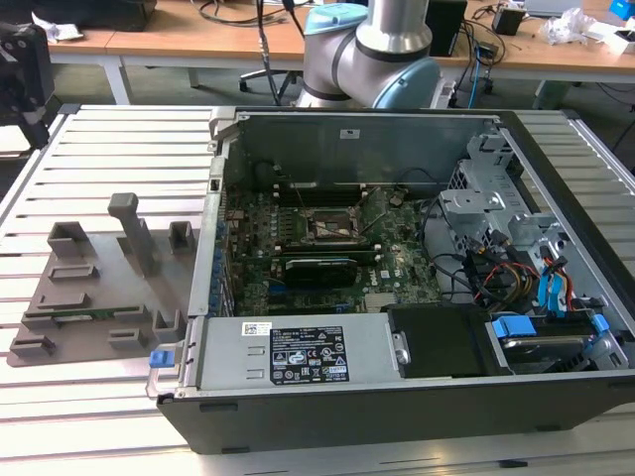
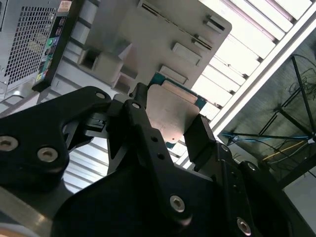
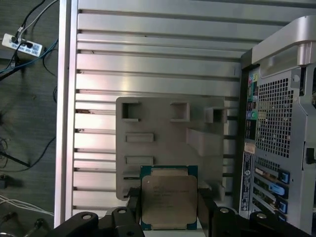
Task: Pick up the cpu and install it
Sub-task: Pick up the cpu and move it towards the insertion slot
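The hand (image 3: 169, 210) is clamping the cpu (image 3: 169, 195) by two opposite edges, its black fingers (image 2: 200, 136) pressing in from either side. The silver-grey lid is facing both wrist cameras and the flat underside (image 2: 170, 111) away from them. Gripping by the edges looks deliberate to me: it is keeping both broad faces free of the pads and the chip square to the hand, which it would need for seating.

The chip is hanging clear in the air, touching nothing but the fingers. Beneath the hand the grey parts tray (image 3: 163, 128) is lying on the slatted aluminium tabletop (image 3: 148, 49), its shallow pockets shaped to keep each part in a known spot. Off to one side of the hand, beyond the tray, the open computer case (image 3: 276, 123) is lying on its side. That is leaving the motherboard (image 1: 298, 268) facing up and the black-framed socket (image 1: 332, 226) reachable from above. The socket is well apart from the hand
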